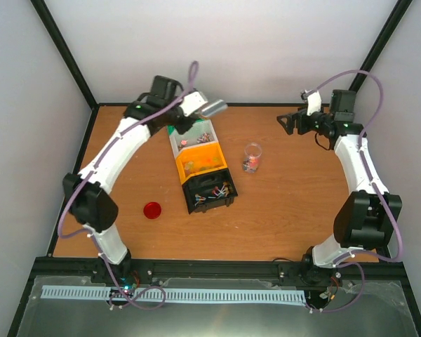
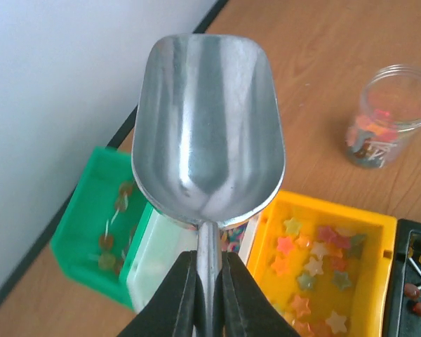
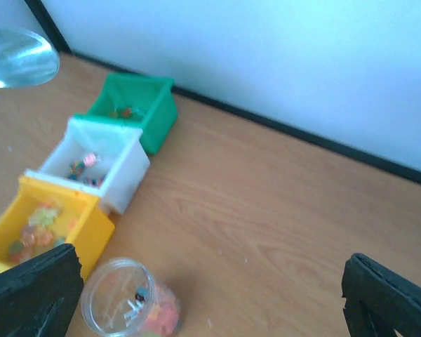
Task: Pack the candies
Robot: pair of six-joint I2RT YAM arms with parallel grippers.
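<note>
Left gripper (image 2: pixel 209 274) pinches the handle of an empty scoop (image 2: pixel 209 126); candies (image 2: pixel 312 270) lie in the bins (image 2: pixel 370 223) just below it; right gripper (image 3: pixel 210 295) is spread, a jar (image 3: pixel 112 298) holding more beside one finger

Star-shaped candies (image 2: pixel 313 267) lie in the yellow bin (image 2: pixel 337 210), lollipops (image 2: pixel 107 241) in the green bin (image 2: pixel 76 214). More sit in the jar (image 2: pixel 401 88).

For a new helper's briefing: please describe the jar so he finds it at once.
On the wooden table, find the row of coloured bins. Just right of the orange bin stands the jar, apart. Only it is round and clear, with candies inside.
</note>
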